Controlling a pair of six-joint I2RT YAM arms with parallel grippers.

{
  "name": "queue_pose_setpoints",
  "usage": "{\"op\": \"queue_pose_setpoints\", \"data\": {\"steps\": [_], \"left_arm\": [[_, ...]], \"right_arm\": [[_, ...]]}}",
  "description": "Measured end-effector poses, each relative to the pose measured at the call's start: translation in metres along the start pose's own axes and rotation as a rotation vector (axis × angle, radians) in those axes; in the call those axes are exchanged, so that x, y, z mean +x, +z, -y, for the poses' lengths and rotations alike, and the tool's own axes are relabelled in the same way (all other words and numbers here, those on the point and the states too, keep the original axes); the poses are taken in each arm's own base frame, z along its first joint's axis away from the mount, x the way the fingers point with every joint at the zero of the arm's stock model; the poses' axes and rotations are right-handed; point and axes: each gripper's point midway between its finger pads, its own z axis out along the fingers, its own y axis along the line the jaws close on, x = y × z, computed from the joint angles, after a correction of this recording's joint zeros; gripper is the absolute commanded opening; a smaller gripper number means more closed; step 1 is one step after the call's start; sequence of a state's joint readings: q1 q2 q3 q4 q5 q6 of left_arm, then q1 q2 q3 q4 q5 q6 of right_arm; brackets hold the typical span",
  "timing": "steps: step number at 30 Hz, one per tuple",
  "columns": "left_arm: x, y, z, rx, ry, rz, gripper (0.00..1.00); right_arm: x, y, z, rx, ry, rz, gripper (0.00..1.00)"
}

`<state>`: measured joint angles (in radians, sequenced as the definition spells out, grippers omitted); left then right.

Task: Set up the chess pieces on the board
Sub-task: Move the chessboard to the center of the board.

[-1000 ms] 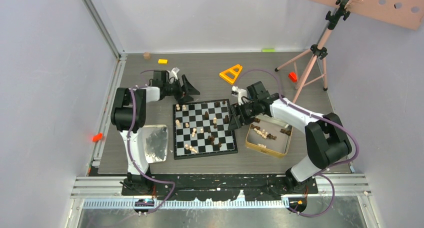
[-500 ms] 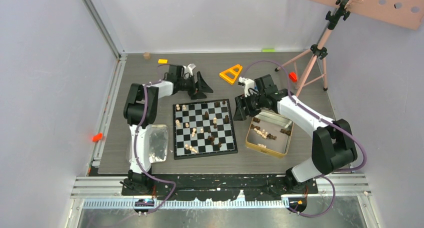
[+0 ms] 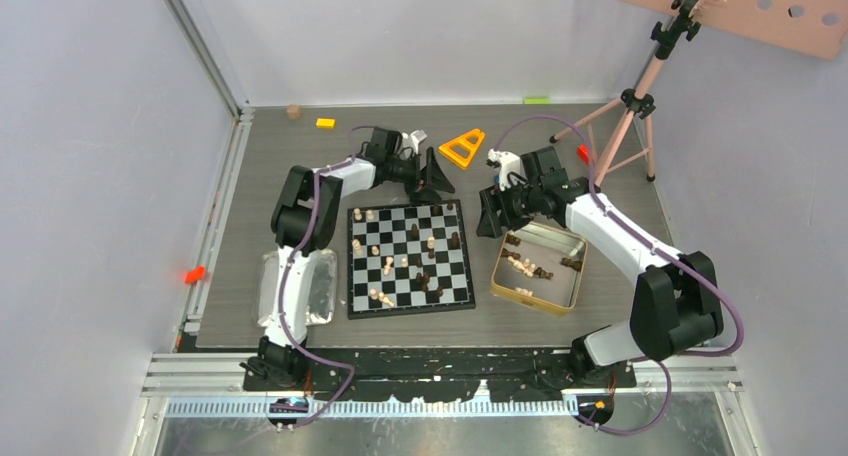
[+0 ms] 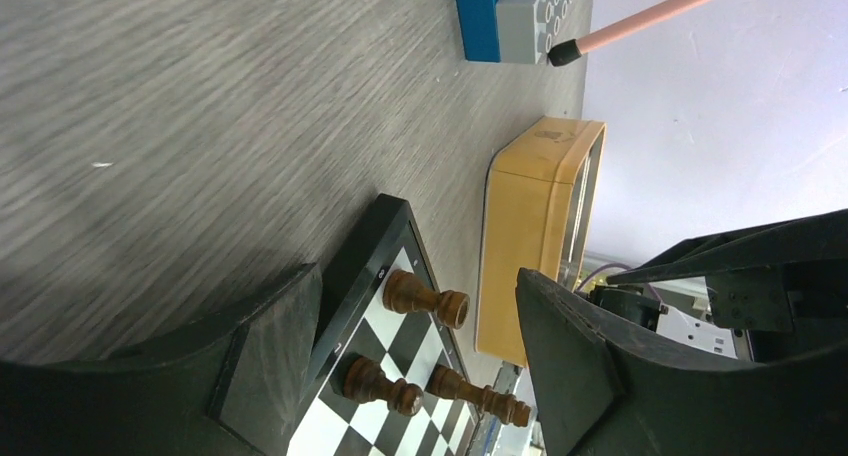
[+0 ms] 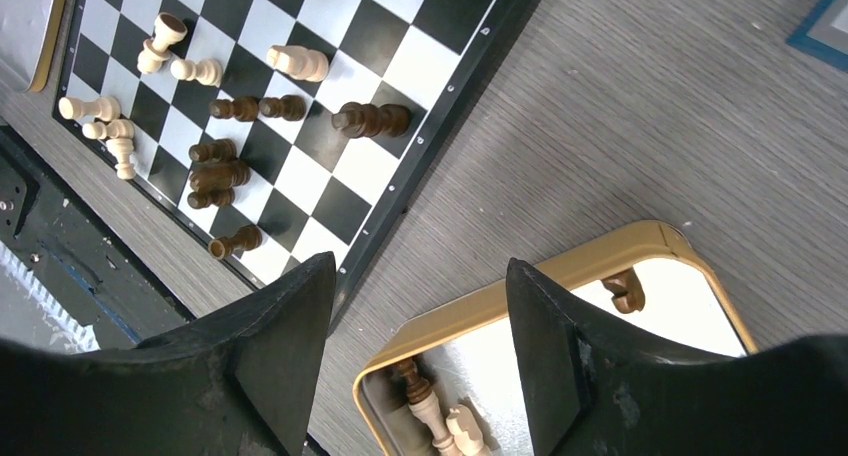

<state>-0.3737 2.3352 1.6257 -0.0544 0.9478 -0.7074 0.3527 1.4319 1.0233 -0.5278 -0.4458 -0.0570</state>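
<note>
Change: left gripper (image 3: 432, 176) swung rightward from far-left corner of board (image 3: 411, 309); now just beyond its far-right corner. Right gripper (image 3: 492, 214) drew back from board's right edge, now over gap between board and gold tin (image 3: 530, 304). Both pairs of fingers apart, nothing held.

Reading: no piece in transit; fresh pick pending.

Chess pieces (image 3: 429, 244) scattered on board, unsorted; more lie in tin, just near of right gripper. Dark pieces (image 4: 425, 301) at board's far-right corner face left gripper's opening.
</note>
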Motion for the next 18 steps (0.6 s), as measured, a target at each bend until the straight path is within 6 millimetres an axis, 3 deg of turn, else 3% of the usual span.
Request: {"op": "queue_pose_setpoints", "data": {"steps": [10, 18], "left_arm": [[0.015, 0.024, 0.016, 0.029, 0.003, -0.06, 0.79], [0.008, 0.013, 0.015, 0.01, -0.005, -0.047, 0.89]], "right_arm": [[-0.001, -0.01, 0.007, 0.029, -0.002, 0.015, 0.7], [-0.001, -0.014, 0.005, 0.022, -0.027, 0.006, 0.72]]}}
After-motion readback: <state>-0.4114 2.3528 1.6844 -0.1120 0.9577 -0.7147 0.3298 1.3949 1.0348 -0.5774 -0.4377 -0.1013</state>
